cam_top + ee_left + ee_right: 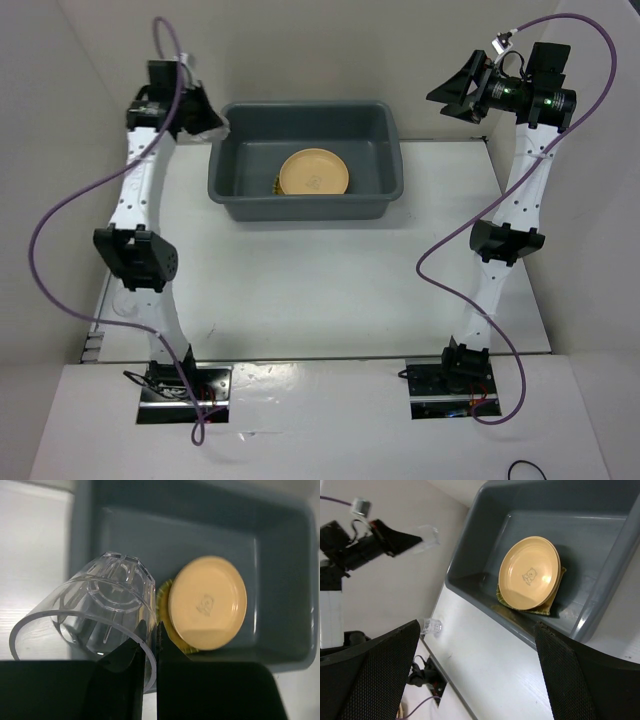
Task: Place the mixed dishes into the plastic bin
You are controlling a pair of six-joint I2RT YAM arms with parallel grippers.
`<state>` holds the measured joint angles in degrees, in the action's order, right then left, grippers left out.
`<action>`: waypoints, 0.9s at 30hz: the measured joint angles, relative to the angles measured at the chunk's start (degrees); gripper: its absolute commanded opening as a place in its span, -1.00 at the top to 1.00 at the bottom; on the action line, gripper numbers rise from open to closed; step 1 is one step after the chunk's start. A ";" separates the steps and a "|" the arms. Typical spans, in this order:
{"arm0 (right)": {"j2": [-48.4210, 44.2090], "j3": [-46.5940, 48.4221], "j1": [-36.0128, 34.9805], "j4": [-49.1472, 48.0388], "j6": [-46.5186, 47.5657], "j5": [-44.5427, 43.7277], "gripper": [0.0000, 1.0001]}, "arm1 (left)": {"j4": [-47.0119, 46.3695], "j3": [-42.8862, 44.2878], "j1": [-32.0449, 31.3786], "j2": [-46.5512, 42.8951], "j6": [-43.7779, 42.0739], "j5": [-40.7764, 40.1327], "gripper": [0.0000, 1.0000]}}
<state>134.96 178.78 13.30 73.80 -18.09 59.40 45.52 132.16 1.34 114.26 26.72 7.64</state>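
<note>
- The left end effector (150, 630) is clamped on the rim of a clear cup (95, 610), with one finger inside the wall and one outside. The cup hangs tilted.
- At the left of the left wrist view, the cup hovers over the left rim of the grey bin (135, 535), partly above the worktop (330, 280).
- Inside the bin, an orange plate (207, 602) lies on a yellow slatted tray (162, 594).
- The cup should probably move inward past the rim, drop low over the bare floor beside the plate, and only then be released, so it doesn't roll.
- The right end effector (477, 675) hangs empty at the upper right of the overhead view, fingers wide apart.
</note>
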 measured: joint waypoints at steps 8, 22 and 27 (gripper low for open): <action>0.00 0.00 0.09 0.00 0.02 0.00 -0.98 | 5.84 -1.81 -17.53 9.97 -7.13 -8.59 1.00; 0.00 0.00 0.55 0.00 0.02 0.02 -0.98 | 10.71 -4.55 -20.22 18.21 -10.12 -16.76 1.00; 0.00 0.00 0.90 0.00 0.02 0.02 -0.98 | 11.13 -5.16 -20.15 18.84 -10.14 -17.94 1.00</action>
<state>134.96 178.78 14.20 73.80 -18.06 59.42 56.64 127.00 -18.81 133.10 16.58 -10.31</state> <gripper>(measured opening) 0.991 0.102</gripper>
